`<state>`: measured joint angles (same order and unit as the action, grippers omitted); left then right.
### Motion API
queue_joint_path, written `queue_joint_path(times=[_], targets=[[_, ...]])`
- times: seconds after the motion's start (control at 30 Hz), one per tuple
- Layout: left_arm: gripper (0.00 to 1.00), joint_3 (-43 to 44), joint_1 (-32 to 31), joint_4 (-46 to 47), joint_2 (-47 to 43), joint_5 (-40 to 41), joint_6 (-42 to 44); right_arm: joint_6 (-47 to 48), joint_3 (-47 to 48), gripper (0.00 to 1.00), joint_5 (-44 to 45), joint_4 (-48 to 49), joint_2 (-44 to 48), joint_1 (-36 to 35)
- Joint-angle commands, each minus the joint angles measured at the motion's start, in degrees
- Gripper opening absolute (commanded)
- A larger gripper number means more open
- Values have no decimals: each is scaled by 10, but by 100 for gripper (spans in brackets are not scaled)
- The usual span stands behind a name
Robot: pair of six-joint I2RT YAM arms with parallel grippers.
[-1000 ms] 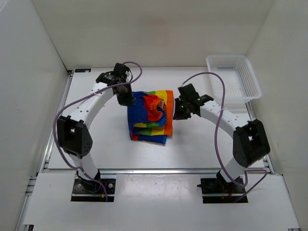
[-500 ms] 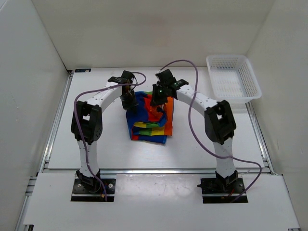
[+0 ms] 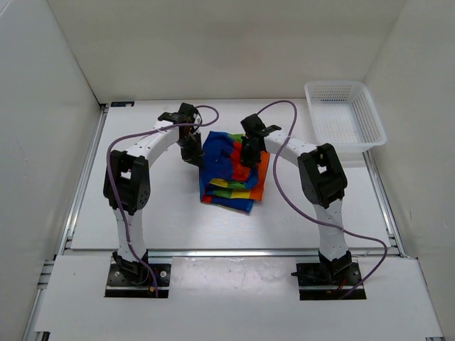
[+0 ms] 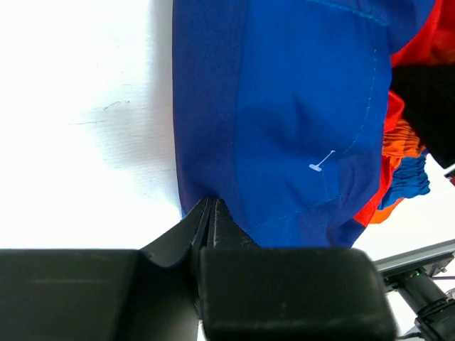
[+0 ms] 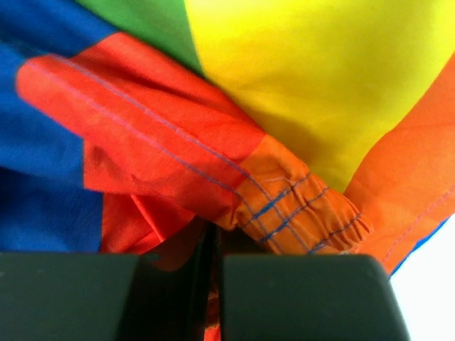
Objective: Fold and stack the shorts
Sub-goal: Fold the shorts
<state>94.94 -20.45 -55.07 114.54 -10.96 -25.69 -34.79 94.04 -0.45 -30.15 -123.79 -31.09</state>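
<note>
Nearest, the left arm's base (image 3: 134,273) and the right arm's base (image 3: 328,275) stand at the front edge of the table (image 3: 142,206). A broad strip of bare white surface lies between them and the shorts (image 3: 231,170). The shorts lie bunched in rough layers at the middle of the table. Their near edge shows blue, yellow and green stripes and sits well apart from both side walls.

At the far left of the bundle, the left gripper (image 3: 190,151) has its fingers pressed together on the blue edge. The left wrist view shows that edge running straight away from the fingertips, with open table to its left.

Just across the bundle, the right gripper (image 3: 247,152) is pinched tight on a gathered red-orange hem. Yellow and orange panels spread beyond it in the right wrist view.

Both arms arch inward, so the outer table on either side is free. Farther back on the right, the white mesh basket (image 3: 375,122) sits against the wall, well apart from the shorts.
</note>
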Motion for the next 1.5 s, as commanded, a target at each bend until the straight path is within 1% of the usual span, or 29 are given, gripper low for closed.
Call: queue_joint_path(times=[0.0, 0.17, 0.2, 0.23, 0.27, 0.3, 0.37, 0.43, 0.47, 0.53, 0.57, 0.63, 0.67, 0.77, 0.9, 1.0, 1.03, 1.07, 1.1, 1.17, 1.2, 1.23, 1.27, 1.3, 1.33, 1.37, 1.4, 1.43, 1.47], targets=[[11, -2, -6, -3, -22, -21, 18, 15, -3, 9, 33, -19, 62, 4], [11, -14, -31, 15, 15, -28, 18, 26, -22, 16, 33, -19, 150, 4], [11, -22, -31, 22, 23, -23, 18, 26, -27, 19, 28, -19, 158, 4], [11, -31, -31, 22, 23, -15, 18, 26, -27, 28, 21, -19, 165, 4], [11, -31, -31, 28, 30, -10, 18, 26, -33, 33, 2, -25, 172, -1], [11, -36, -31, 28, 30, -5, 18, 31, -33, 35, -6, -25, 172, -6], [11, -36, -31, 28, 44, 2, 18, 31, -46, 35, -6, -25, 177, -17], [11, -41, -31, 28, 49, 9, 18, 31, -61, 31, -1, -25, 177, -36], [11, -41, -31, 28, 54, 15, 18, 24, -66, 26, -1, -19, 171, -36], [11, -48, -31, 33, 54, 15, 18, 19, -86, 25, -10, -1, 154, -44], [11, -48, -31, 33, 54, 15, 23, 19, -92, 22, -10, 6, 138, -44], [11, -54, -31, 33, 54, 15, 23, 19, -99, 19, 4, 17, 116, -44], [11, -60, -31, 33, 48, 15, 23, 19, -99, 16, 10, 17, 92, -44], [11, -65, -31, 33, 19, 15, 23, 24, -99, 12, 15, 17, 54, -44], [11, -65, -31, 33, -18, 9, 23, 18, -120, 2, 43, 17, 83, -39], [11, -59, -31, 9, -45, 15, 28, 18, -127, 2, 48, -1, 135, -39], [11, -59, -31, 3, -53, 15, 28, 18, -127, 3, 48, -10, 173, -39], [11, -49, -31, -12, -71, 15, 28, 23, -127, 7, 48, -17, 196, -39], [12, -35, -31, -20, -82, 20, 35, 24, -127, 21, 56, -22, 242, -39], [19, -19, -31, -39, -101, 28, 35, 36, -120, 36, 76, -44, 287, -39], [27, -2, -31, -56, -126, 33, 35, 44, -120, 40, 86, -44, 330, -39], [33, 3, -31, -62, -140, 40, 35, 52, -120, 47, 106, -50, 351, -39], [42, 3, -31, -62, -156, 40, 35, 59, -126, 53, 122, -60, 372, -39], [49, 11, -31, -71, -185, 46, 35, 71, -132, 59, 140, -67, 414, -39], [60, 17, -31, -81, -200, 46, 35, 71, -137, 78, 162, -74, 434, -34], [66, 23, -31, -86, -215, 52, 35, 78, -137, 85, 183, -83, 453, -34], [69, 23, -25, -87, -247, 52, 35, 78, -145, 91, 226, -110, 483, -26], [70, 23, -25, -93, -265, 66, 35, 78, -151, 96, 246, -127, 495, -14], [75, 14, -20, -94, -282, 73, 29, 78, -151, 98, 263, -145, 506, -6]])
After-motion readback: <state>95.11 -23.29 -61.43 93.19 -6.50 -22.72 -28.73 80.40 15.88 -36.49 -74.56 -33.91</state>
